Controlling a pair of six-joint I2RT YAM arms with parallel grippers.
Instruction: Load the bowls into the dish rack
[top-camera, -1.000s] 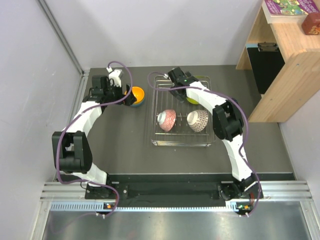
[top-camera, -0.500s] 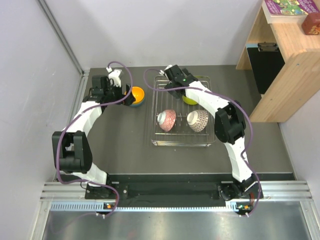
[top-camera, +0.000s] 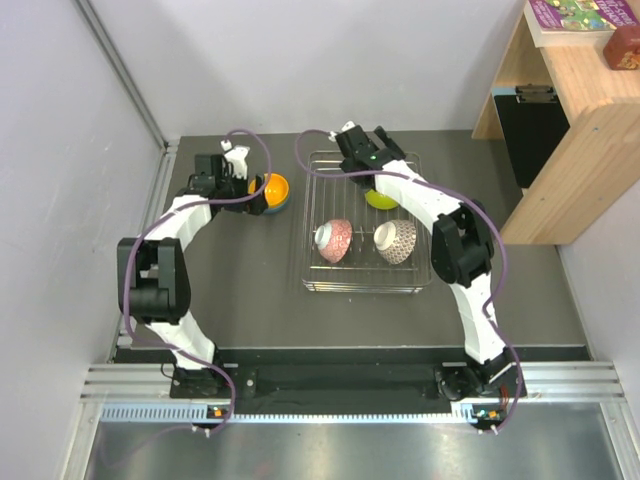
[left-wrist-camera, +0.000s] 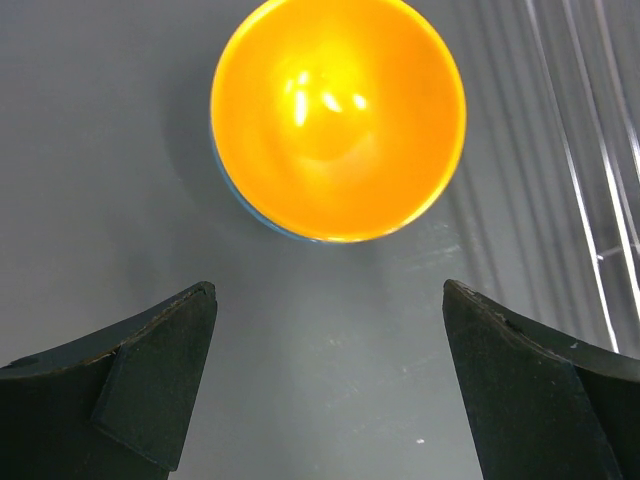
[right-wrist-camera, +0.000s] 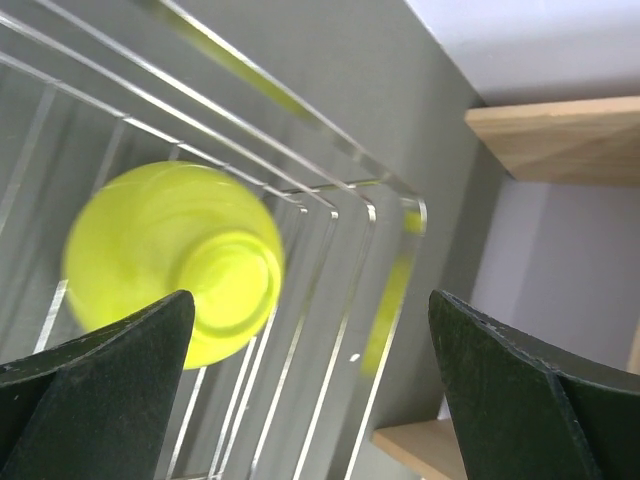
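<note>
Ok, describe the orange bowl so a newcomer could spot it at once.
Start at the wire dish rack mid-table. Left of its far-left corner, on the grey table, an orange bowl with a blue outside sits upright. It alone is glossy orange, open side up.

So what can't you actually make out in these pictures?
- Orange bowl's blue outside: left wrist view, only a sliver shows.
- Lime-yellow bowl: right wrist view, blurred; top view, partly behind the right arm.
- Purple book: top view, cut by the edge.

Lab robot cell: grey table (top-camera: 250, 300), blank partition walls (top-camera: 320, 60), aluminium rail (top-camera: 300, 412).
</note>
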